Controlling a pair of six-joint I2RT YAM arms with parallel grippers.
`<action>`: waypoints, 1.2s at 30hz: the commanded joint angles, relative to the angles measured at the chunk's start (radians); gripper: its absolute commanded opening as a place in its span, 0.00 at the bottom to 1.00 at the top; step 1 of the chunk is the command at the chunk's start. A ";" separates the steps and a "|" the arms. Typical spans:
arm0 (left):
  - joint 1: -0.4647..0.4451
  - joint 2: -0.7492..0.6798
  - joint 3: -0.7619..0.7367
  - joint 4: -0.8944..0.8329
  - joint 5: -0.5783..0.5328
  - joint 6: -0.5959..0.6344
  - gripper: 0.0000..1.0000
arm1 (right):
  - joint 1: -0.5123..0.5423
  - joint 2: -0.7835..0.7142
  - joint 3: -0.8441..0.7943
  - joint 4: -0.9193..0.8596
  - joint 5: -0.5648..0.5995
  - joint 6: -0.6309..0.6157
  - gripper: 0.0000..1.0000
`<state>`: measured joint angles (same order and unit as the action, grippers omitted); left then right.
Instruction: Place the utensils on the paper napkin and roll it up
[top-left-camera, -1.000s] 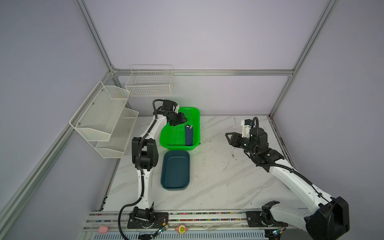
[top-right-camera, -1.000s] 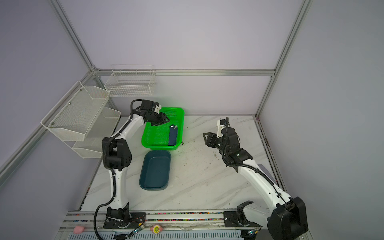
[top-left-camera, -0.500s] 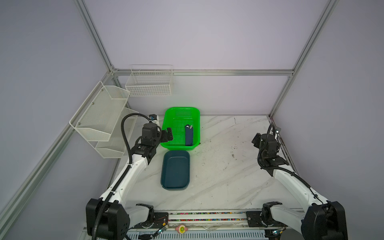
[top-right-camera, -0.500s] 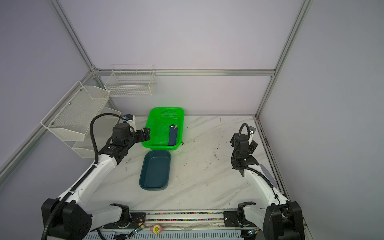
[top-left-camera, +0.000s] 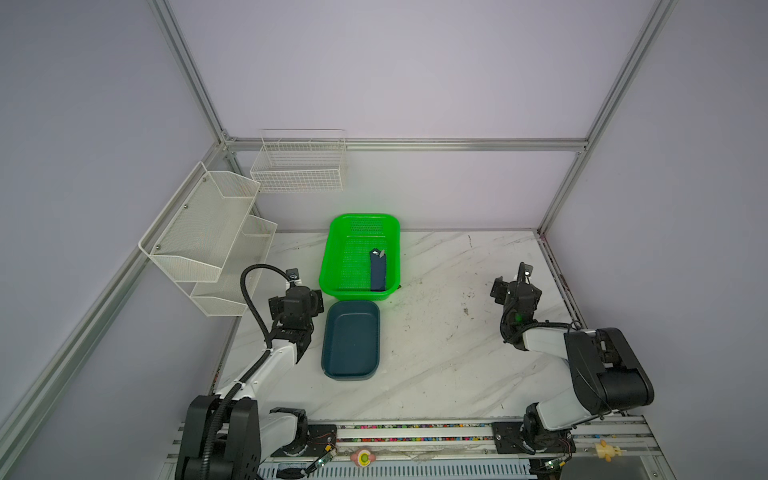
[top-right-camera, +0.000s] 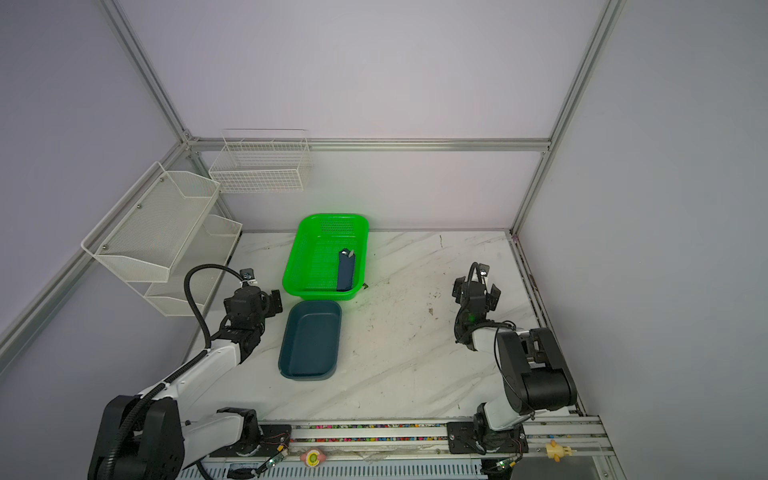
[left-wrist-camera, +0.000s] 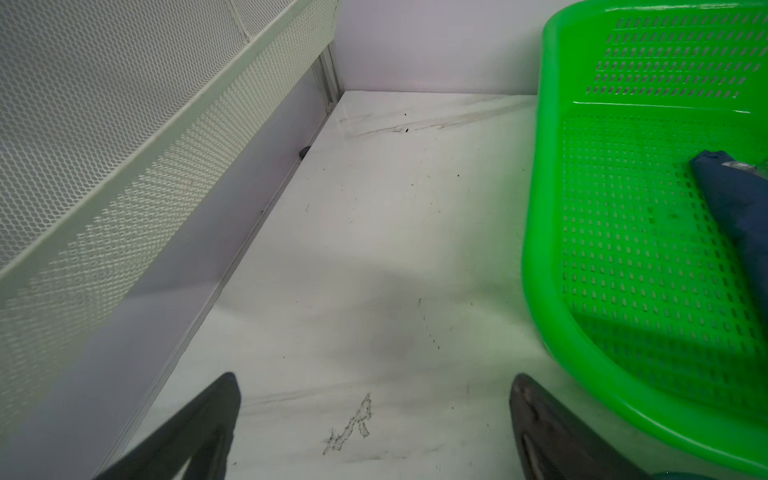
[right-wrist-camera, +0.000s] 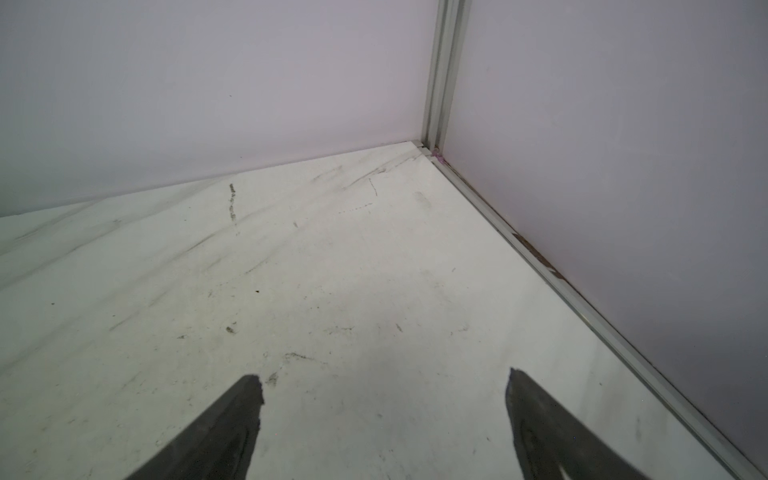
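The paper napkin (top-left-camera: 378, 272), a slim dark navy roll with a silver utensil tip (top-left-camera: 376, 252) poking from its far end, lies inside the green basket (top-left-camera: 332, 257), while the left tool (left-wrist-camera: 374, 386) and right tool (right-wrist-camera: 384, 382) hang released above the table (top-left-camera: 436, 353).

I see two arms built alike. The left arm (top-left-camera: 272, 365) and the right arm (top-left-camera: 540, 338) each have glossy white tube links joined by chunky black joint housings, with a bulky black shoulder block at the base. A ribbed black hose (top-left-camera: 248, 291) runs along the left one. A thin black cable (top-left-camera: 552, 323) trails along the right one, near a small green light (top-left-camera: 518, 318). The left claw (left-wrist-camera: 374, 380) and right claw (right-wrist-camera: 382, 376) have matte dark-grey fingers tapering to blunt tips, and the right pair is scuffed and chipped at the edges.
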<state>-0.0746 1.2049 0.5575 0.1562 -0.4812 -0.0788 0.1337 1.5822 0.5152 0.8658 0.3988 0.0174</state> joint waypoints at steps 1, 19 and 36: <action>0.015 0.050 -0.034 0.169 -0.008 0.082 1.00 | -0.009 0.061 -0.005 0.247 -0.113 -0.071 0.93; 0.087 0.229 -0.088 0.455 0.261 0.096 1.00 | -0.032 0.199 -0.055 0.481 -0.187 -0.061 0.97; 0.107 0.335 -0.192 0.760 0.233 -0.019 1.00 | -0.032 0.200 -0.054 0.483 -0.186 -0.060 0.97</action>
<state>0.0269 1.5658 0.3237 0.9451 -0.1986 -0.0700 0.1055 1.7851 0.4519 1.2915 0.2020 -0.0380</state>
